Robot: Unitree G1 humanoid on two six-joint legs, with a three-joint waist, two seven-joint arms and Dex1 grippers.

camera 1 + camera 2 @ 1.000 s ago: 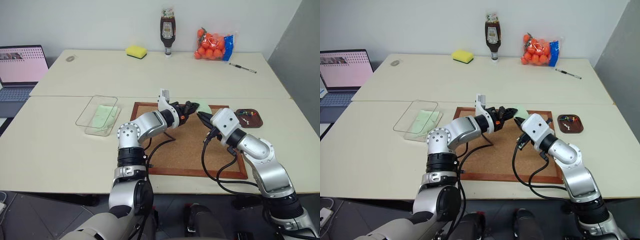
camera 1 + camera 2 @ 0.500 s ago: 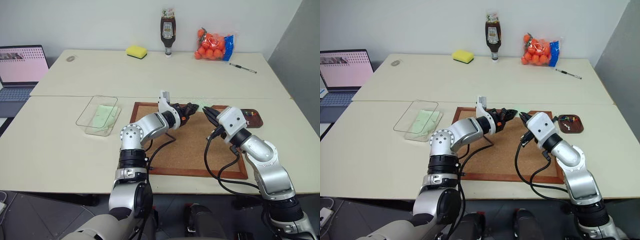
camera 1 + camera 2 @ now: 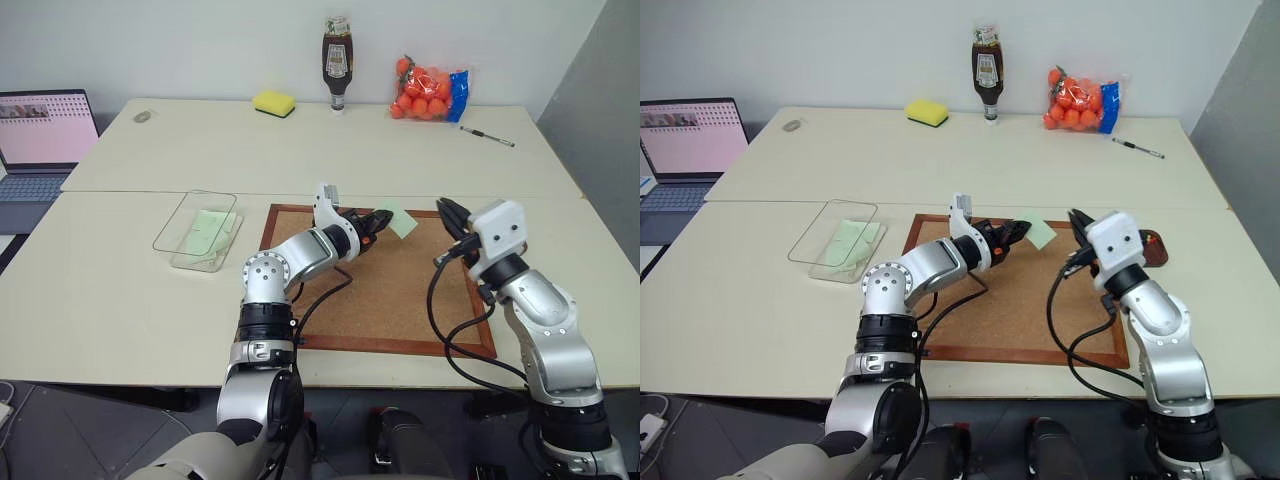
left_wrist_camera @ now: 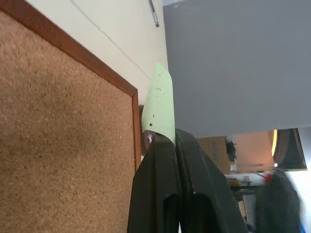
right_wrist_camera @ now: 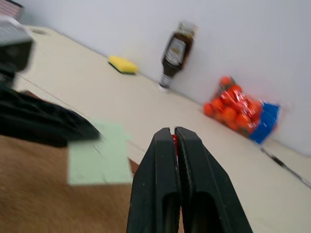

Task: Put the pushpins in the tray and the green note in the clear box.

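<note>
A flat green slip already lies in the clear box (image 3: pixel 196 229) (thin transparent plastic). Over the grainy cork board (image 3: pixel 378 290), the left gripper (image 3: pixel 383 217) pinches the green note (image 3: pixel 401 222); the right gripper (image 3: pixel 445 209) clamps a red pushpin (image 5: pixel 174 139).

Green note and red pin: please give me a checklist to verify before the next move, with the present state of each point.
1. Left hand pinches the green note: ok.
2. Note lifted free of the cork board: ok.
3. Right hand shut on a red pushpin: ok.
4. Tray reachable for the pin: cannot tell, mostly hidden behind the right hand.
5. Clear box has room; another green slip lies inside: ok.
</note>
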